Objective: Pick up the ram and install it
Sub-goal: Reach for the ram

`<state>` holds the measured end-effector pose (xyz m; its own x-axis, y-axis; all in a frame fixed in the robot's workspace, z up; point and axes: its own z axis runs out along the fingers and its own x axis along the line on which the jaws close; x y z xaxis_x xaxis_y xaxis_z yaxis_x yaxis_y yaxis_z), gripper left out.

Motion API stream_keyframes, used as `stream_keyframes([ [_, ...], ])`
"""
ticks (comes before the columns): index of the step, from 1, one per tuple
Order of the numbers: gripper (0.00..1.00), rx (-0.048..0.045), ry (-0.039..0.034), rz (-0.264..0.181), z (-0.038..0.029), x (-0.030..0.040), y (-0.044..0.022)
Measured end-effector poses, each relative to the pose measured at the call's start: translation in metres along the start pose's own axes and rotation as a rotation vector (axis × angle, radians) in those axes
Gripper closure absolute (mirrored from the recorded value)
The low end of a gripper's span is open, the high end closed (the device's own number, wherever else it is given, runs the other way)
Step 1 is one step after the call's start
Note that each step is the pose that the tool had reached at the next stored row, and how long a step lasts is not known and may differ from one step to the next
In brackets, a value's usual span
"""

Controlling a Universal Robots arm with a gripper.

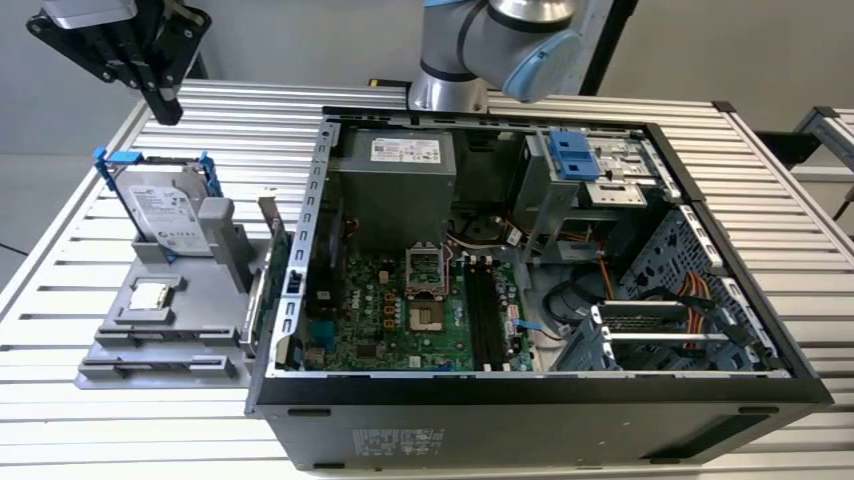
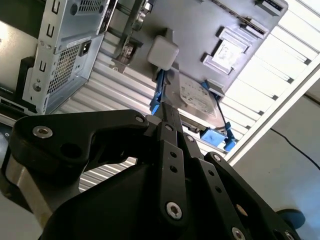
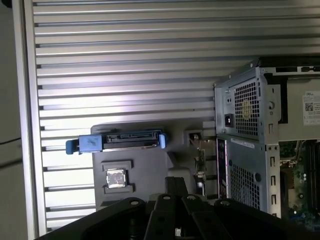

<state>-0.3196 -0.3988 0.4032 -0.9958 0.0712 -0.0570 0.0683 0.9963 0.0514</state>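
the ram (image 1: 283, 290) is hard to make out. it seems to be one of the thin green boards standing on edge at the side of the gray holder (image 1: 160, 350) that faces the computer case (image 1: 534, 405). these boards are seen edge-on, and i cannot cleanly separate the ram from the bracketed card (image 1: 268, 212) beside it. in the first wrist view the same strip of boards (image 3: 200, 167) is a narrow line between holder and case.

the holder also carries a hard drive (image 1: 171, 215) in a blue caddy, propped upright, and a small square processor (image 1: 150, 293) lying flat in its own recess.

the hand (image 1: 166, 108) hangs above the far corner of the counter (image 1: 80, 420) at the exterior view's left, well apart from the boards and higher than the hard drive. its upper part is cut off by the frame. in both wrist views its fingers (image 2: 167, 117) (image 3: 176, 185) are pressed together on themselves, gripping no part.

the open case lies on its side just beside the holder. it contains the motherboard (image 1: 387, 320), a gray power supply (image 1: 394, 190), a drive cage with a blue latch (image 1: 577, 155) and a run of orange and yellow cables (image 1: 694, 300). the long black memory slots (image 1: 483, 315) are dark, and i cannot tell what sits in them.
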Motion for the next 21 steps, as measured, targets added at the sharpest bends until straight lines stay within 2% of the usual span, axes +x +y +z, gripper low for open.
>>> stream_keyframes([
  [4, 1.00, 0.0010, 0.0133, 0.001, -0.0002, 0.0041, -0.0003],
  [6, 1.00, 0.0013, 0.0171, 0.001, -0.0004, 0.0059, -0.0004],
  [10, 1.00, 0.0013, 0.0174, 0.001, -0.0006, 0.0087, -0.0006],
  [16, 1.00, 0.0013, 0.0174, 0.001, -0.0007, 0.0093, -0.0014],
  [21, 1.00, 0.0013, 0.0174, 0.000, -0.0008, 0.0090, -0.0045],
])
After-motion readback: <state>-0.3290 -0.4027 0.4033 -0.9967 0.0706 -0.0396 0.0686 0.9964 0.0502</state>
